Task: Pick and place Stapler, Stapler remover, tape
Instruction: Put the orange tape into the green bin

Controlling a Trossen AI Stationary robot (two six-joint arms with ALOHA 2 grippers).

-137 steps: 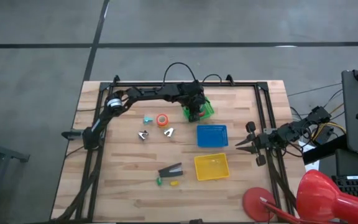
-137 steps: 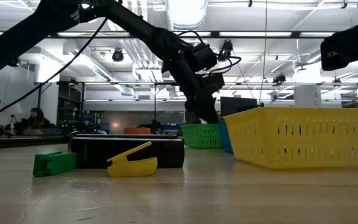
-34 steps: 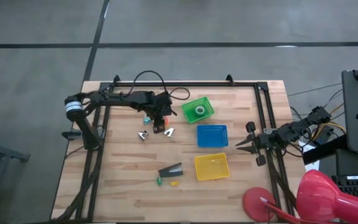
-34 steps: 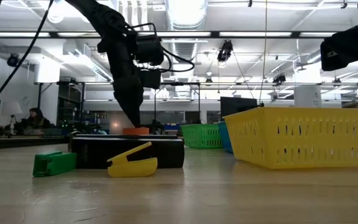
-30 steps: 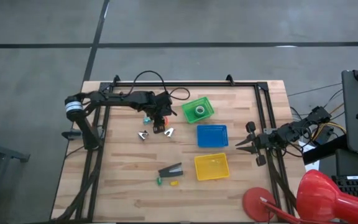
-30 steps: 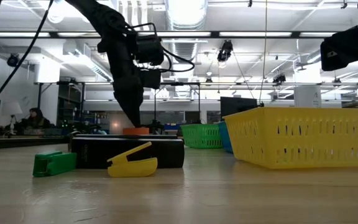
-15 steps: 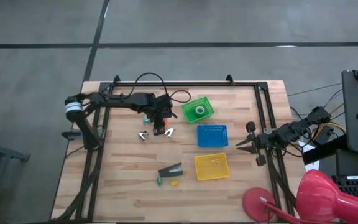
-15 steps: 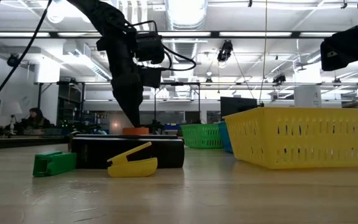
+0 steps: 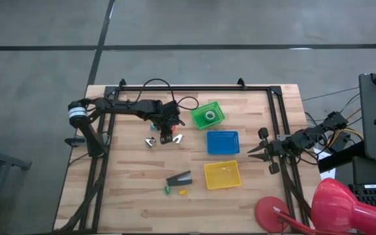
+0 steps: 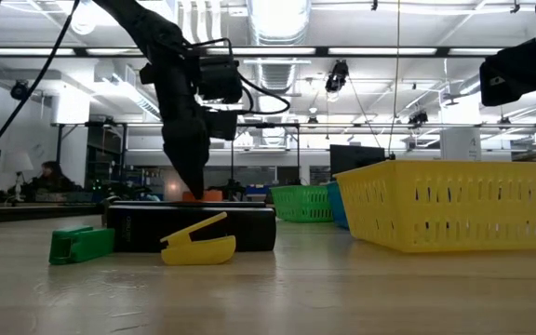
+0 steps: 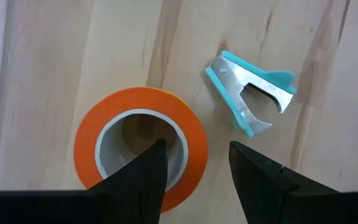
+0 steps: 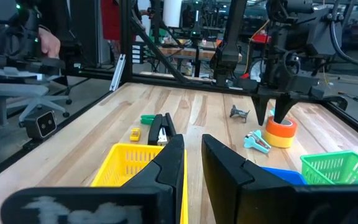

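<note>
The orange tape (image 11: 191, 134) lies flat on the wooden table, hole up, also seen in the right wrist view as the tape (image 12: 281, 134). My left gripper (image 11: 197, 149) hangs over it, pointing down and open. One finger (image 11: 155, 155) stands over the hole and the other (image 11: 244, 158) outside the roll's wall; I cannot tell whether they touch it. A cyan staple remover (image 11: 253, 102) lies beside the roll. The dark stapler (image 9: 179, 178) rests toward the near edge. My right gripper (image 9: 253, 151) waits at the table's right edge, level, with a narrow gap between its fingers.
A green basket (image 9: 218, 117) holding another roll, a blue basket (image 9: 222, 141) and a yellow basket (image 9: 222, 174) stand in a row right of centre. Two more staple removers (image 9: 150, 141) (image 9: 177, 138) lie near the tape. Small green and yellow bits (image 9: 173, 191) sit by the stapler.
</note>
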